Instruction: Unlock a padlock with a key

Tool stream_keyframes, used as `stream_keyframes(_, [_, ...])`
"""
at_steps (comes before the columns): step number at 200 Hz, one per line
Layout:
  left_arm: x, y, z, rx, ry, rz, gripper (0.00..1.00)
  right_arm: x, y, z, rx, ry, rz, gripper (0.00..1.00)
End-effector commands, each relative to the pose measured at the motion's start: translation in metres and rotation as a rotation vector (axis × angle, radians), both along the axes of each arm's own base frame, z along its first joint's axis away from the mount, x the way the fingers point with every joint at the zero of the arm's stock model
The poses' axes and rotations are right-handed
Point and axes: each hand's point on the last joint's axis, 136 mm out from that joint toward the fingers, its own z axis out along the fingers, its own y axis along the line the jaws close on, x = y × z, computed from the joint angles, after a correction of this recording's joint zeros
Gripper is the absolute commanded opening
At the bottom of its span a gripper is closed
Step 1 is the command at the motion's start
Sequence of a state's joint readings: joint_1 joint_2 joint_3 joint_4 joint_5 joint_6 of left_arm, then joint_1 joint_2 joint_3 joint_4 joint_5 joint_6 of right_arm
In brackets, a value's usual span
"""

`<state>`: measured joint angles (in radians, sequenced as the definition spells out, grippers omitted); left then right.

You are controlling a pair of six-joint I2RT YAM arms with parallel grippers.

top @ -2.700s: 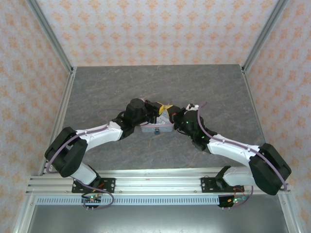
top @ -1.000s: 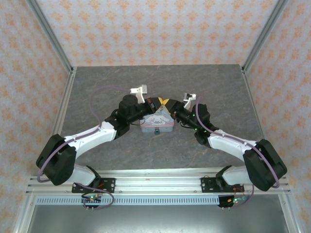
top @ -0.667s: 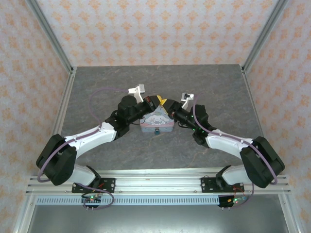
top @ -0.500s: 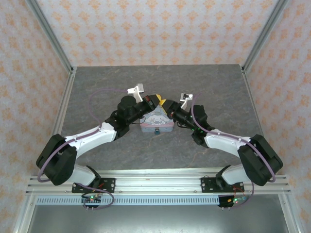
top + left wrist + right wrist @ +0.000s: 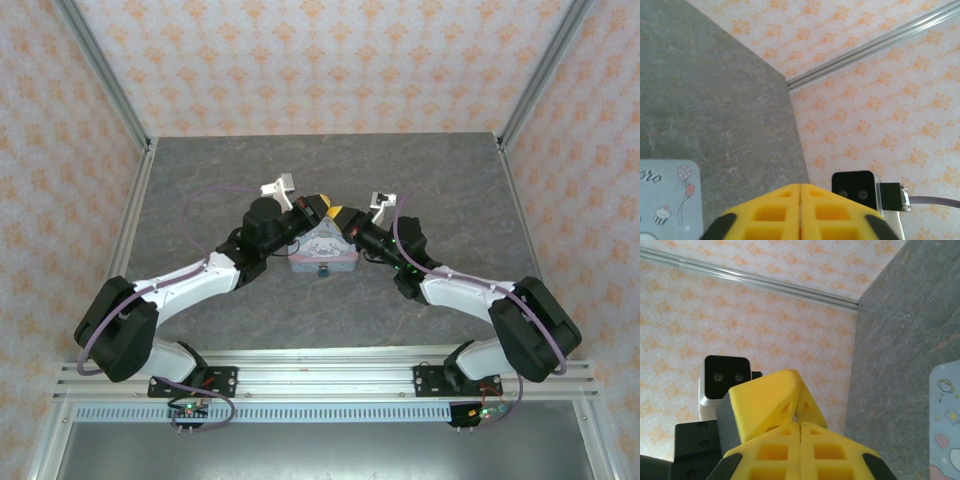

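Observation:
Both grippers hang tip to tip above the pastel tin [image 5: 322,252]. The tiny blue padlock [image 5: 323,270] sits at the tin's near edge, below them and apart from them. My left gripper [image 5: 316,205] is shut, its yellow fingers [image 5: 775,215] pressed together. My right gripper [image 5: 336,213] is shut too, its tips [image 5: 801,424] touching the left gripper's fingers [image 5: 765,402]. A thin metallic sliver, the key [image 5: 796,415], shows in the seam where the two pairs of tips meet. It looks pinched by both.
The tin's lid corner shows low in the left wrist view [image 5: 665,200] and at the right edge of the right wrist view [image 5: 947,425]. Grey tabletop [image 5: 450,190] spreads around the tin. Patterned walls and metal rails [image 5: 110,90] enclose the table.
Both grippers rose from the tin and came together. Over the last second the right gripper slid left to the left gripper's tips and closed.

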<state>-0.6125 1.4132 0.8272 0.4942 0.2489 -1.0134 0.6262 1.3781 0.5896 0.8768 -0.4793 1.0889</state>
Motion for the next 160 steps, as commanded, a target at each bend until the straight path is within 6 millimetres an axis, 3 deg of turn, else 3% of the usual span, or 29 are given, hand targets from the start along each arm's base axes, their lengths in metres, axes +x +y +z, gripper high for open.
stream_keyframes(1, [0.004, 0.018, -0.006, 0.032, 0.118, 0.072, 0.38, -0.009, -0.003, 0.002, -0.081, -0.037, 0.01, 0.0])
stream_keyframes(13, [0.002, 0.028, -0.012, 0.045, 0.203, 0.088, 0.53, -0.012, -0.007, -0.003, -0.165, -0.041, 0.007, 0.0])
stream_keyframes(32, [-0.002, 0.041, -0.016, 0.039, 0.321, 0.095, 0.63, -0.014, -0.016, -0.01, -0.312, -0.059, -0.008, 0.0])
stream_keyframes(53, [-0.008, 0.049, -0.024, 0.028, 0.451, 0.086, 0.65, -0.014, -0.023, -0.013, -0.445, -0.1, -0.017, 0.0])
stream_keyframes(87, [-0.013, 0.035, -0.031, -0.018, 0.591, 0.021, 0.67, -0.015, -0.022, -0.01, -0.637, -0.185, -0.006, 0.0])
stream_keyframes(160, [-0.01, 0.022, -0.027, -0.059, 0.663, -0.001, 0.64, -0.018, -0.001, -0.006, -0.913, -0.374, 0.05, 0.0])
